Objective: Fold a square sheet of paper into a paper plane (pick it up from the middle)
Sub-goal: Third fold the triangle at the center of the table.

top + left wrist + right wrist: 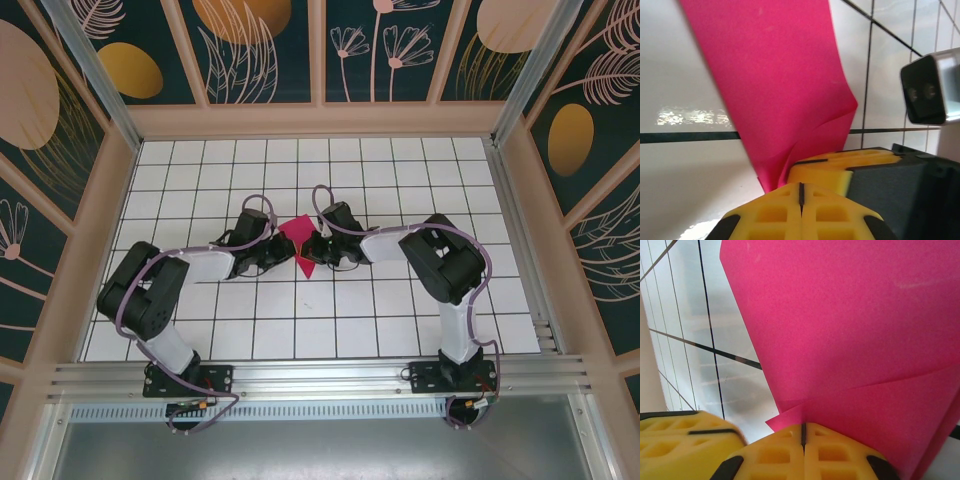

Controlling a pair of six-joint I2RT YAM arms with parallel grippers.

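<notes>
At centre, both end effectors (801,192) (803,434) pinch paper (775,75)

The table (300,330) is white, with dark lines that make lots of squares. The left arm (150,295) and right arm (445,262) stand at its near edge

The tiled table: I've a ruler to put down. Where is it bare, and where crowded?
Bare table: the back rows along the far wall, and the front rows along the near rail. Crowded: the centre, where left gripper and right gripper meet, both shut on the square sheet of paper.
</notes>
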